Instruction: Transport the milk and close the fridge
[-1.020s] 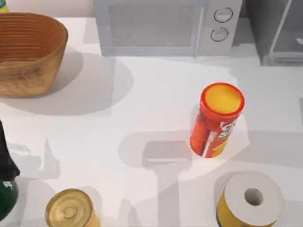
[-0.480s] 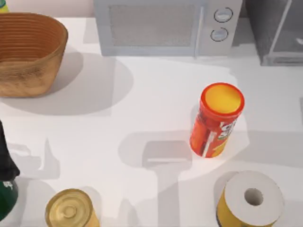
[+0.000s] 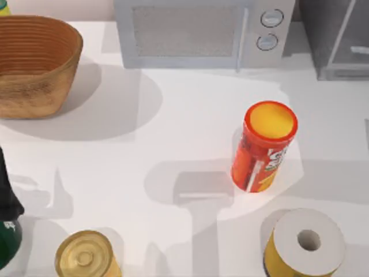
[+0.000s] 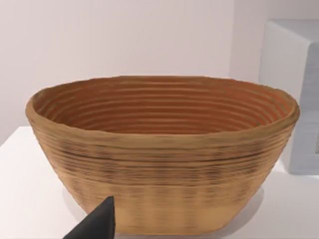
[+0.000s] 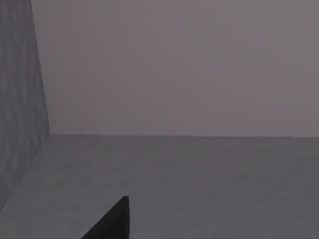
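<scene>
A white table (image 3: 173,115) fills the top view, lit from above so soft grey shadows fall across it. Behind its far edge runs a pale pinkish wall (image 3: 57,8). In the left wrist view the same plain wall (image 4: 124,35) rises behind the table's (image 4: 25,199) far left corner.

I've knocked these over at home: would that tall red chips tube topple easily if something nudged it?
Probably. The chips tube stands upright, tall against a narrow base, so a push near its yellow lid would likely tip it. Being round, it would then likely roll across the table.
</scene>
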Tool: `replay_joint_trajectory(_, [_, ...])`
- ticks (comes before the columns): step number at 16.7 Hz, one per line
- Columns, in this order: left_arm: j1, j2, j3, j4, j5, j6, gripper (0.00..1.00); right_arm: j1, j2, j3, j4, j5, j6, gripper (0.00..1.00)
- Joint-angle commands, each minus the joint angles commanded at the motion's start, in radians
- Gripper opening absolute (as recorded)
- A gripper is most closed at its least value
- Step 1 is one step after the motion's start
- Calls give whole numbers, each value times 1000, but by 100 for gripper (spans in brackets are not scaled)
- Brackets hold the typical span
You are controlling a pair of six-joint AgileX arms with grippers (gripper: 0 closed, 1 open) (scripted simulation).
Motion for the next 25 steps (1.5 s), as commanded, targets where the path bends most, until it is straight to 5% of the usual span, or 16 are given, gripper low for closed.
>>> replay_joint_trajectory(12, [0,0,0,0,0,0,100,11,-220,-167,-140,34,7,100])
replay_joint_trajectory(25, [0,0,0,0,0,0,100,115,-1663,-897,-730,154,5,100])
